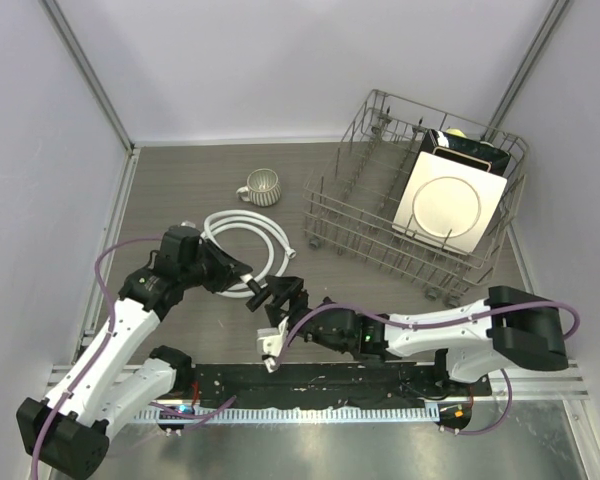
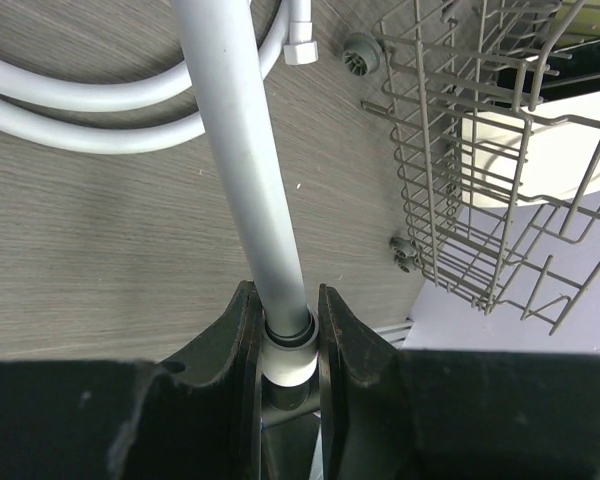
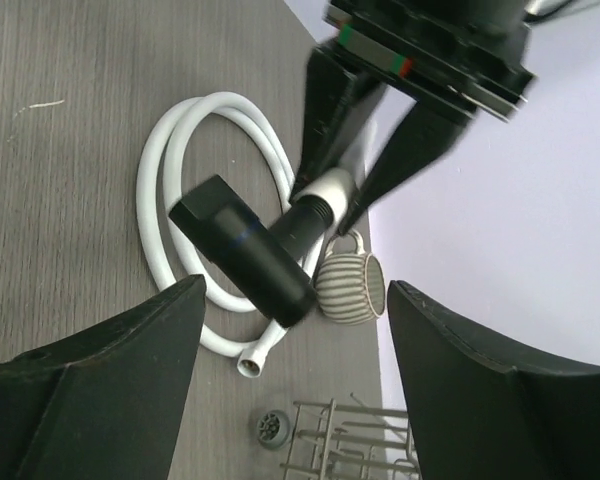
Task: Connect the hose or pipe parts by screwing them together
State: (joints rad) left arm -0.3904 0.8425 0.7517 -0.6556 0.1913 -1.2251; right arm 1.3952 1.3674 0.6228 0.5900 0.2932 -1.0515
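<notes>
Clamped between the black, flat-sided left fingers: the smooth white end nut of the hose, a round, matte, pale grey-white tube. Butted end-on against that nut, raised above the desk, a stubby black T-shaped fitting with a cylindrical body and a blocky side branch. Spread wide to either side of the fitting, not touching it, the broad dark right fingers. Further back on the grey wood-grain desk, the rest of the hose in loose loops, with the free end nut lying near the wire dish rack. Beside the coil, a grey ribbed mug. Leaning in the rack, a square cream plate.
</notes>
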